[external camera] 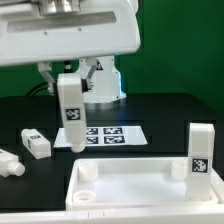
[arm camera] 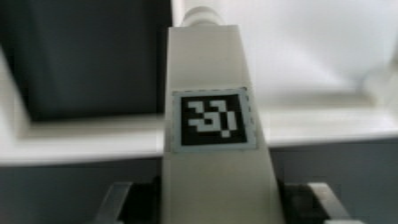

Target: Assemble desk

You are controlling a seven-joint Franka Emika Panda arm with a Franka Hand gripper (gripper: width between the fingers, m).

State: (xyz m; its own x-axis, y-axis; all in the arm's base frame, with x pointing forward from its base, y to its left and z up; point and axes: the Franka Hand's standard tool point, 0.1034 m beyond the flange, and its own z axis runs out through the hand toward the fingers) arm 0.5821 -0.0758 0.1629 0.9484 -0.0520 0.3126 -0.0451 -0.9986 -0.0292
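The gripper (arm camera: 217, 204) holds one white leg (external camera: 70, 128) upright by its upper end; in the wrist view the dark fingers (arm camera: 121, 200) sit tight against its two sides, so the jaws are narrow and clamped on it. The leg runs straight away from the gripper, and its black-and-white tag (arm camera: 214, 119) faces the wrist camera. In the exterior view another tag (external camera: 73, 113) sits about halfway down the leg. The lower end comes down by the edge of the marker board (external camera: 112, 135) on the exterior view's left; whether it touches the black table (external camera: 170, 115) I cannot tell.

The tabletop (external camera: 135, 169) lies flat on the table at the front of the exterior view, rim up, below the held leg and apart from it. A round socket (external camera: 88, 172) shows in its corner nearest that leg. A second leg (external camera: 200, 150) stands upright at the tabletop's corner on the exterior view's right, tag facing the camera, well apart from the gripper.

Two more legs lie on their sides on the table at the exterior view's left. One (external camera: 35, 144) is near the held leg; the other (external camera: 8, 164) is cut off by the picture's edge. Both are clear of the gripper and of the tabletop. The white robot base (external camera: 100, 88) stands behind the marker board.
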